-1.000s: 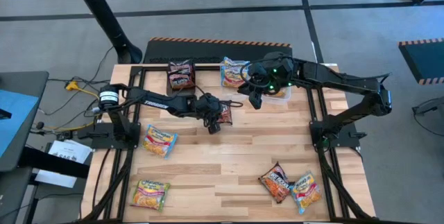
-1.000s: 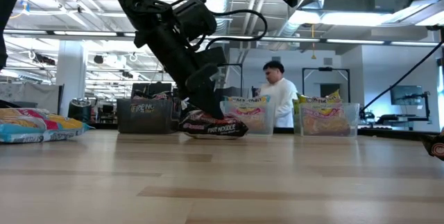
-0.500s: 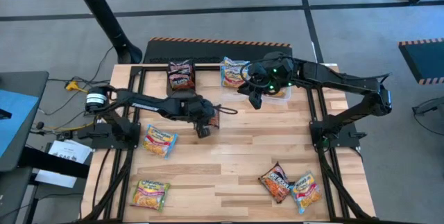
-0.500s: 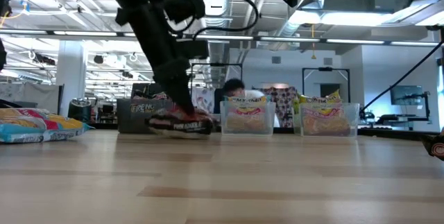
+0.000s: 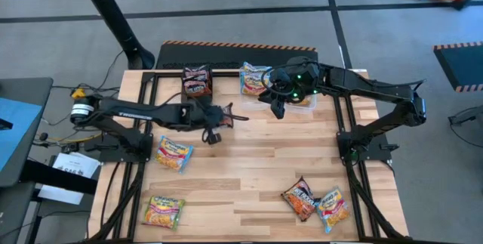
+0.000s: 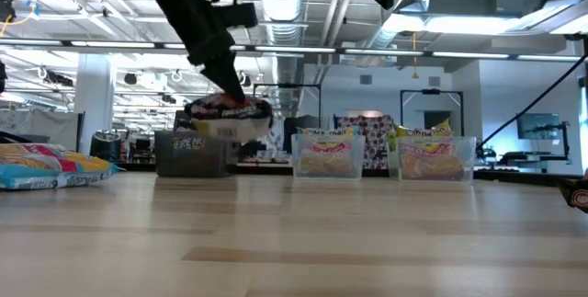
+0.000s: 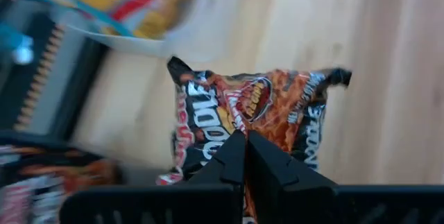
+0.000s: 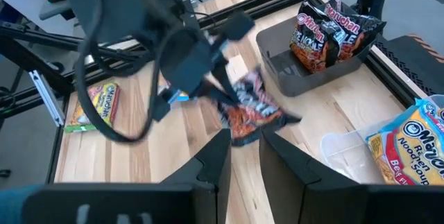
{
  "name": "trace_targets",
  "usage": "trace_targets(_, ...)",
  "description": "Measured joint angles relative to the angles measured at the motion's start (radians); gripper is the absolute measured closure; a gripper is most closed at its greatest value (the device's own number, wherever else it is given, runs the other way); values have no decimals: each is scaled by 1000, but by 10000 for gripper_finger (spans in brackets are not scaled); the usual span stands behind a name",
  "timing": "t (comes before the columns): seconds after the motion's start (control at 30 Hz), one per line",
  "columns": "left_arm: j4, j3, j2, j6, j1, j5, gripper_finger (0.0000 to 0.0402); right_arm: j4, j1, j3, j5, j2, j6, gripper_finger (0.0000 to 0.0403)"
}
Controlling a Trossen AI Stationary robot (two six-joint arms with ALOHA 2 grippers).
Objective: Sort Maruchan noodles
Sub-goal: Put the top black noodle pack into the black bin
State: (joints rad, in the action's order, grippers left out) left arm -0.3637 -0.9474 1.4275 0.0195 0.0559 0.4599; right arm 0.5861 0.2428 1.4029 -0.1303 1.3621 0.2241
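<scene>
Left gripper [image 7: 244,156] clamped tight on dark maroon noodle packet [image 7: 257,123], lifted off table [image 5: 249,176] beside black box [image 5: 198,87]. Right gripper [image 8: 243,156] partly parted, holding nothing, hovering over clear tubs [image 5: 255,80] at back.

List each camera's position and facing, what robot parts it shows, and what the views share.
High: overhead, straight down; both arms, left pincer and right pincer.
Low: table height, level across the table; left arm lifting a dark packet.
Left wrist: past its shut fingers clamping that packet.
Right wrist: past its own pincer toward the left arm.
Shared: all four show the dark packet; the black box appears in all four.
</scene>
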Motion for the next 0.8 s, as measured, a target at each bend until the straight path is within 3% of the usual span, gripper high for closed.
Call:
trace_targets(0.3,-68,-3,-133,80,23,193,401,0,0,0,0,0,-16,300)
trace_targets(0.47,-81,-3,-165,224,103,287,401,-4,0,0,0,0,-16,300)
trace_targets(0.8,-68,-3,-166,394,332,173,401,-4,0,0,0,0,-16,300)
